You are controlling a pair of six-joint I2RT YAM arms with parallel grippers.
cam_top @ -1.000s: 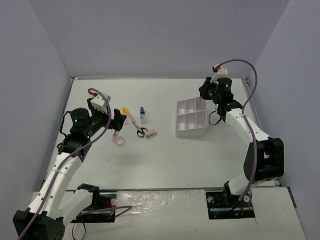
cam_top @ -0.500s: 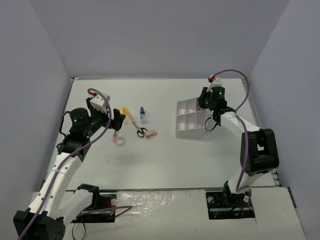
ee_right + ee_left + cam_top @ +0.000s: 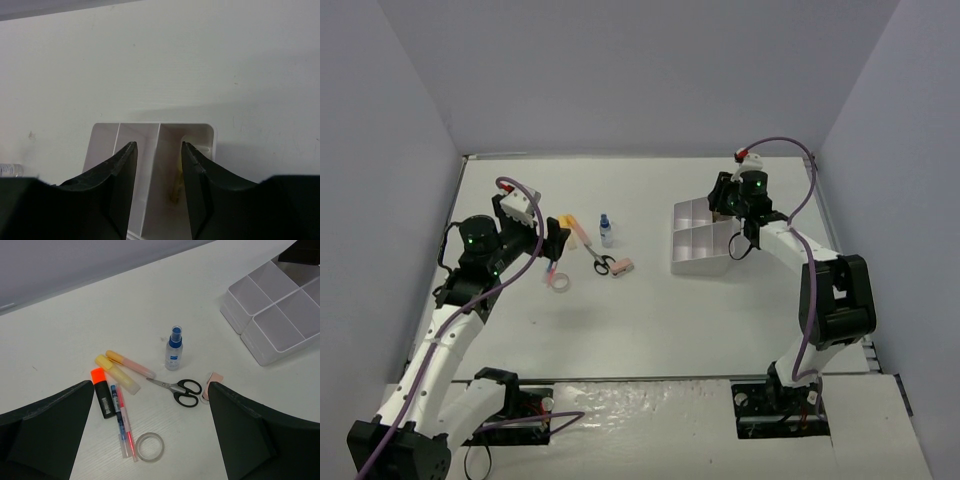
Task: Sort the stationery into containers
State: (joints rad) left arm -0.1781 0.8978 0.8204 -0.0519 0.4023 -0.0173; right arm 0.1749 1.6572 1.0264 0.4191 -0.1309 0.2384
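The stationery lies left of centre: black-handled scissors [image 3: 180, 389], pink eraser [image 3: 214, 381], clear tape ring [image 3: 150, 447], orange [image 3: 102, 396], yellow [image 3: 117, 373] and pink [image 3: 131, 364] highlighters, blue-capped bottle [image 3: 174, 349] and two thin pens [image 3: 122, 420]. My left gripper [image 3: 552, 243] hovers over them, wide open and empty, with the tape ring between its fingers [image 3: 45, 430] in the wrist view. The white tray [image 3: 695, 268] stands right of centre. My right gripper [image 3: 157, 150] is open over its far compartments. A thin yellow stick [image 3: 176, 187] lies in the compartment below it.
Grey walls close in the table on the left, back and right. The tray's near compartments [image 3: 285, 325] show empty in the left wrist view. The scissors [image 3: 601, 262] and eraser [image 3: 622, 267] lie nearest the tray.
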